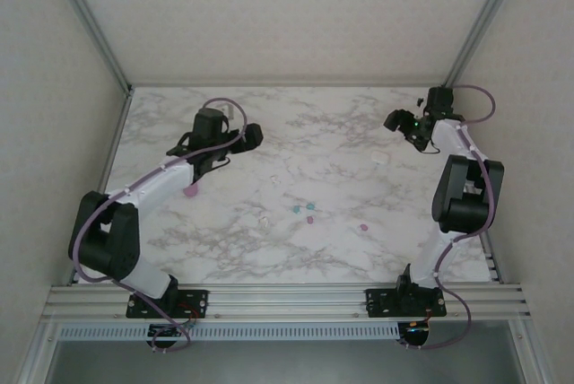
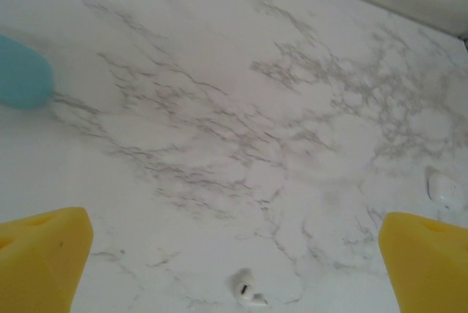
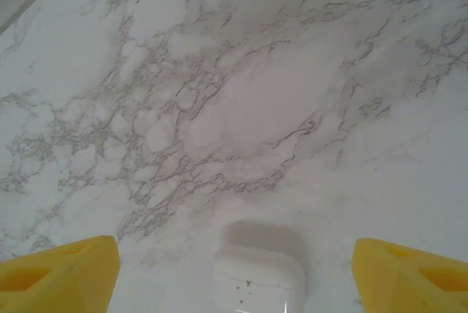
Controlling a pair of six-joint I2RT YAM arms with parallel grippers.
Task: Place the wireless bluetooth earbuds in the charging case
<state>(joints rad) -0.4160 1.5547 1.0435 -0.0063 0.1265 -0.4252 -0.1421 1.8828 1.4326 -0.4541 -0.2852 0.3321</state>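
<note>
Several tiny earbuds lie mid-table: teal (image 1: pixel 295 209), pink (image 1: pixel 310 219), another pink (image 1: pixel 364 224) and whitish (image 1: pixel 265 221). My left gripper (image 1: pixel 247 137) hovers open over the left half of the table. In the left wrist view a white earbud (image 2: pixel 247 289) lies on the marble between and just ahead of that gripper's (image 2: pixel 238 254) yellow fingertips (image 2: pixel 44 262). My right gripper (image 1: pixel 399 124) is open at the back right. A shut white charging case (image 1: pixel 381 157) lies on the table below it, and the right wrist view shows the case (image 3: pixel 257 280) between the spread fingers (image 3: pixel 66 273), untouched.
A pink rounded case (image 1: pixel 190 191) peeks out under the left forearm. A blurred teal rounded shape (image 2: pixel 22 72) sits at the left edge of the left wrist view, and a small white piece (image 2: pixel 444 185) at its right. Frame posts and walls ring the marble table (image 1: pixel 341 133).
</note>
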